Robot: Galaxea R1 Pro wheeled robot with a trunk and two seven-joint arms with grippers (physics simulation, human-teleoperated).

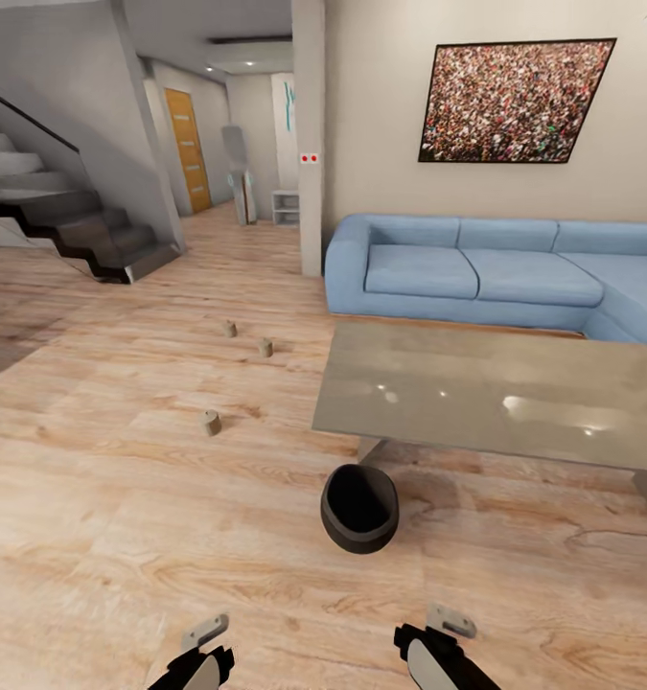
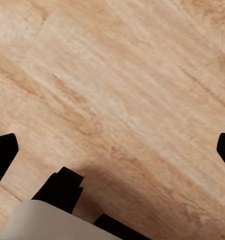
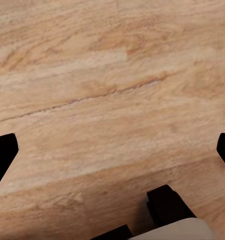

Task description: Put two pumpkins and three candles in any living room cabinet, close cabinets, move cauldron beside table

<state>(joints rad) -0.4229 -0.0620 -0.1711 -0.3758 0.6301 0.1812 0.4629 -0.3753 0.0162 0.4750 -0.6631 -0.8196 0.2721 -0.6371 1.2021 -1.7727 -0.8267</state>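
The black cauldron (image 1: 359,508) stands upright on the wood floor, just off the near corner of the low grey table (image 1: 515,402). Three small candles stand on the floor to the left: one (image 1: 211,423) nearer me, two more (image 1: 229,329) (image 1: 265,347) farther back. The pumpkins and the cabinet are out of view. My left gripper (image 2: 112,150) is open, its dark fingertips (image 2: 3,150) wide apart over bare floor. My right gripper (image 3: 112,150) is open too, holding nothing. Both arms (image 1: 196,661) (image 1: 436,656) hang low in front of the cauldron.
A blue corner sofa (image 1: 486,268) stands behind the table against the wall. A pillar (image 1: 310,144) rises left of the sofa. Stairs (image 1: 64,220) climb at the far left, and a hallway with a wooden door (image 1: 187,149) runs back. Open floor spreads around the candles.
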